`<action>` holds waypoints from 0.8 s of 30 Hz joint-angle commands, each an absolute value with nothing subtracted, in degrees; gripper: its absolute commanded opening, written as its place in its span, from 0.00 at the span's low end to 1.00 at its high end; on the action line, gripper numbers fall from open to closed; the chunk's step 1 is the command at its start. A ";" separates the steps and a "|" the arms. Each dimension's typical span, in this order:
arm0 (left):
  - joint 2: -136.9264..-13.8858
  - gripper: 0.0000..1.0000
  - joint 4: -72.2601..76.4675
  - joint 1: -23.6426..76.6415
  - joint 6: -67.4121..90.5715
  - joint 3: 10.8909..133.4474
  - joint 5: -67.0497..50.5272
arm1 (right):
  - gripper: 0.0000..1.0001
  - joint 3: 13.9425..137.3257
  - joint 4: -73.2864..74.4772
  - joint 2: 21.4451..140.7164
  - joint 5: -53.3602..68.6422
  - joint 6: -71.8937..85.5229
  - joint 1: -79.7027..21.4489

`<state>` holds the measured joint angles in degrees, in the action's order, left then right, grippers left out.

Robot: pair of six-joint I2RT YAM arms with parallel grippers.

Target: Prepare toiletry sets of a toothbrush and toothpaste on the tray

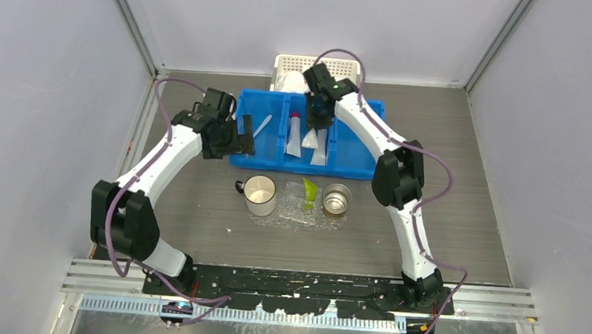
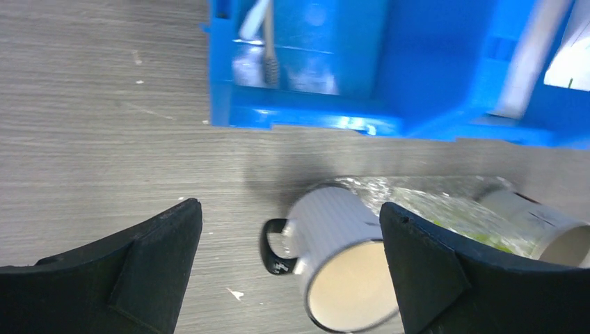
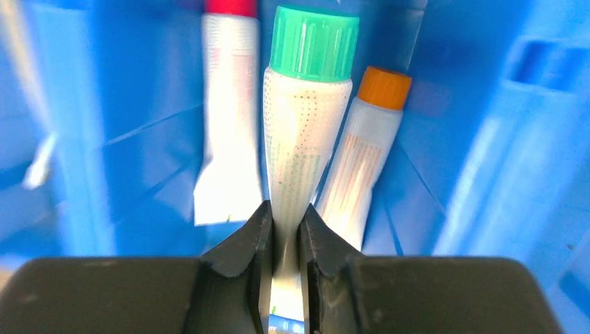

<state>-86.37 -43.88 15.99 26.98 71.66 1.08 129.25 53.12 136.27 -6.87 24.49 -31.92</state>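
Observation:
My right gripper [image 3: 284,212] is shut on a white toothpaste tube with a green cap [image 3: 306,132], over the middle compartment of the blue bin [image 1: 358,152]. Two more tubes lie below it, one red-capped [image 3: 226,125] and one orange-capped [image 3: 362,160]. A white toothbrush [image 1: 262,126] lies in the bin's left compartment and also shows in the left wrist view [image 2: 268,42]. The clear tray [image 1: 289,218] sits in front of the bin with a green tube [image 1: 309,192] on it. My left gripper [image 1: 239,142] is open and empty, by the bin's left front corner, above the table.
A white mug [image 1: 260,194] stands at the tray's left and a metal cup [image 1: 337,198] at its right. A white perforated basket [image 1: 317,66] stands behind the bin. Grey walls close in the table on three sides.

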 commanded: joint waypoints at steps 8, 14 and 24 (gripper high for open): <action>-82.46 1.00 -42.44 15.21 31.41 85.31 -22.27 | 0.17 130.98 58.95 115.75 19.59 17.62 -32.83; -83.37 1.00 -38.51 15.21 37.61 87.57 -28.19 | 0.17 124.13 58.15 110.90 18.77 14.67 -40.71; -83.15 1.00 -34.83 15.21 43.46 83.82 -29.43 | 0.17 122.55 57.00 109.86 16.27 15.04 -46.30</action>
